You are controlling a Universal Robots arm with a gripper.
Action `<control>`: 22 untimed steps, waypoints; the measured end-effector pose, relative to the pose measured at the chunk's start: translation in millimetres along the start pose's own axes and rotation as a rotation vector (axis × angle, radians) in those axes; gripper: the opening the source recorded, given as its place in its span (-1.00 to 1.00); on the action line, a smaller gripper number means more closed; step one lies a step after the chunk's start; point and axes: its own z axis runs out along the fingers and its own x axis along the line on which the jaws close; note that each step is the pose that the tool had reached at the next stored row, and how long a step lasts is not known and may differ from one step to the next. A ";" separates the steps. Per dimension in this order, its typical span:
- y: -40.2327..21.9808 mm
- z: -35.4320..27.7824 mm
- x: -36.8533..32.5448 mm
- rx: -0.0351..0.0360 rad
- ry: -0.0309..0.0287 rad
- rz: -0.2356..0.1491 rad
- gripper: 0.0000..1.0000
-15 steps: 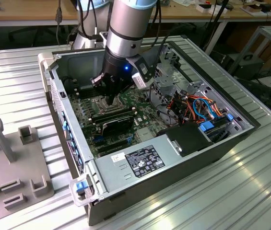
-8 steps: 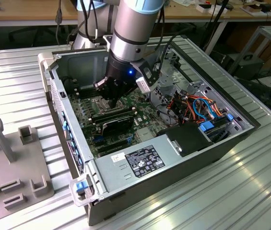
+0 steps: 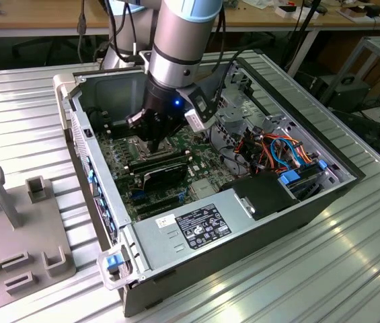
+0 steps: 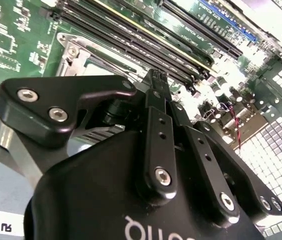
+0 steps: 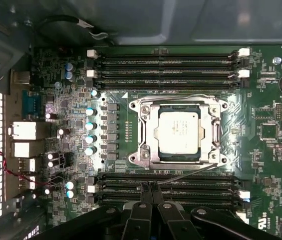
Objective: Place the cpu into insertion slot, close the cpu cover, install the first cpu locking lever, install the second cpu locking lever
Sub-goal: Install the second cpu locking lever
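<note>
In the first wrist view the cpu (image 5: 178, 132) sits flat inside the insertion slot (image 5: 147, 131), near the middle of the frame. The cpu cover (image 5: 214, 134) lies down around it, and the chip shows through its square window. A thin locking lever (image 5: 190, 172) runs at a slant from the lower right corner of the socket toward the gripper (image 5: 149, 188). The jaws are closed, with the two black fingertips (image 5: 144, 189) pressed together and nothing between them, just over the memory slots (image 5: 165, 181) below the socket. In the exterior view, the arm (image 3: 179, 40) reaches down into the open computer case (image 3: 243, 229), upper centre of the frame, and the case stands on the ribbed metal table (image 3: 351, 269).
</note>
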 end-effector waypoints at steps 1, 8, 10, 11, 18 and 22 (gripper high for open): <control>-0.1 1.1 0.4 0.0001 0.0001 0.000 -0.79; -0.2 9.6 0.9 0.0002 0.0000 0.000 -0.79; -0.2 10.9 1.2 0.0000 0.0001 0.000 -0.79; -0.2 11.9 1.6 -0.0001 0.0001 0.000 -0.79; 0.6 17.0 3.7 -0.0019 0.0000 0.000 -0.79; 5.2 18.5 5.2 -0.0018 0.0002 0.000 -0.79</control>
